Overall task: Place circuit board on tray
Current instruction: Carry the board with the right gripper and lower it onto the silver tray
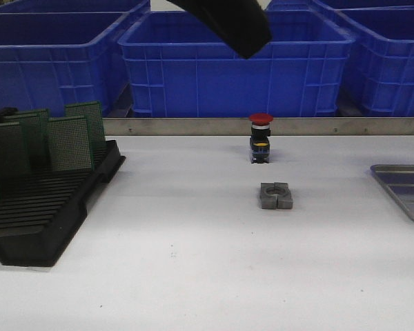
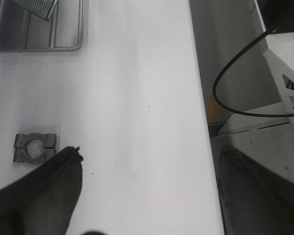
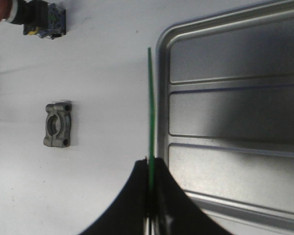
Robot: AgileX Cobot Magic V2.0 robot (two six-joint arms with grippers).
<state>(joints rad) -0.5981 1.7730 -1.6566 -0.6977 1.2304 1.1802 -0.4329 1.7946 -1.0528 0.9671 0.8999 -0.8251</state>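
Holding the circuit board [image 3: 150, 112] on edge, the right gripper [image 3: 150, 196] has its fingers [image 3: 137, 191] pinched on the board's near end. The board's long axis runs straight out from the fingers, along the tray's [image 3: 225, 29] rim, and the board hangs just above that rim, not yet over the ribbed bottom.

Taking the tray as landmark, left to right in the front view:
- black slotted rack [image 1: 48, 214], far left of the tray, more boards standing in it
- red-capped push button [image 1: 260, 138] and grey metal clamp block [image 1: 275, 195], mid-bench, well left of the tray
- tray at the right bench edge, nearest the right arm

Left gripper [image 2: 44, 191] hovers beside the clamp block; its fingers are open.

Judgement: the board needs shifting sideways over the tray and laying flat. Nothing stands in the way.
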